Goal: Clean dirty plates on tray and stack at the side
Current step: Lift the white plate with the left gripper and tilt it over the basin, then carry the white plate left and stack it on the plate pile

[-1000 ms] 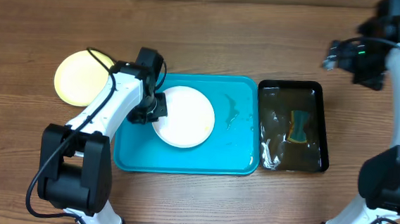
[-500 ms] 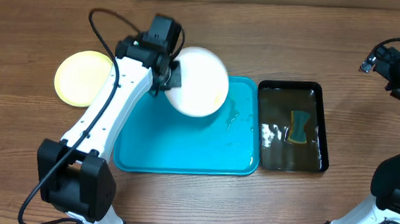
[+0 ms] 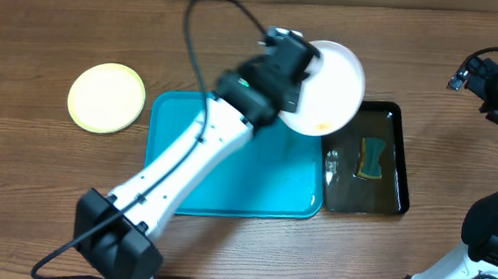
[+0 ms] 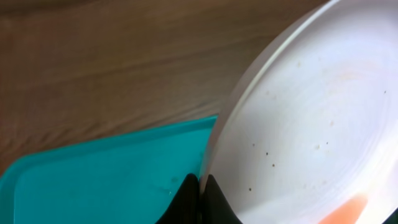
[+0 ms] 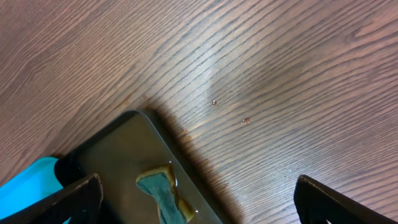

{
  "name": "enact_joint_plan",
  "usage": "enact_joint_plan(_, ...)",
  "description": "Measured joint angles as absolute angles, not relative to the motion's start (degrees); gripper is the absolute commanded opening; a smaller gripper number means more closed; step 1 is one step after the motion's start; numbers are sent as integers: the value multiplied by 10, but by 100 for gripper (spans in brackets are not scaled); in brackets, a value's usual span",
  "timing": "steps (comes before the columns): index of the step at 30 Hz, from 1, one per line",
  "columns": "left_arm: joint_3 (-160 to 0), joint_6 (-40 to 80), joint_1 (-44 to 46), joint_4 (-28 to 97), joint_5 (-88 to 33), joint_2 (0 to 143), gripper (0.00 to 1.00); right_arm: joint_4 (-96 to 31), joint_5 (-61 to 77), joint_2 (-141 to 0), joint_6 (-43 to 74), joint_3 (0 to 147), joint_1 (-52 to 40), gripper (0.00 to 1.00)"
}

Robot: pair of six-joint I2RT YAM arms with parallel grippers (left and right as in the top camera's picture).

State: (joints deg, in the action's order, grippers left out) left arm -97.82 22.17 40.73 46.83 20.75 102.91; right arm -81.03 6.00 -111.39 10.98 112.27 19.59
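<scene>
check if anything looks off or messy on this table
The white plate, pinched at its rim by the left gripper, hangs above a corner of the black tray, dirty: an orange smear and dark specks. A few tiny droplets sit on the table beside the black tray. Nothing looks broken.

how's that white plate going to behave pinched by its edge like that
Probably stiff: the white plate shows no sag though the left gripper pinches only its rim. Held so off-centre, it may pivot or slip.
</scene>
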Motion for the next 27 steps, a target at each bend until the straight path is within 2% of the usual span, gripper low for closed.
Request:
enact_joint_plan(6, -979, 156, 516, 429, 361, 1046, 4, -810, 60, -1114, 110, 1123, 196, 100)
enact_joint_plan(14, -979, 9, 634, 359, 586, 1110, 4, -810, 60, -1114, 110, 1123, 196, 100)
enact_joint_plan(20, -979, -70, 660, 288, 693, 1126, 4, -810, 60, -1114, 110, 1123, 196, 100)
enact_joint_plan(27, -979, -109, 659, 245, 728, 1126, 4, -810, 60, -1114, 112, 1123, 196, 100)
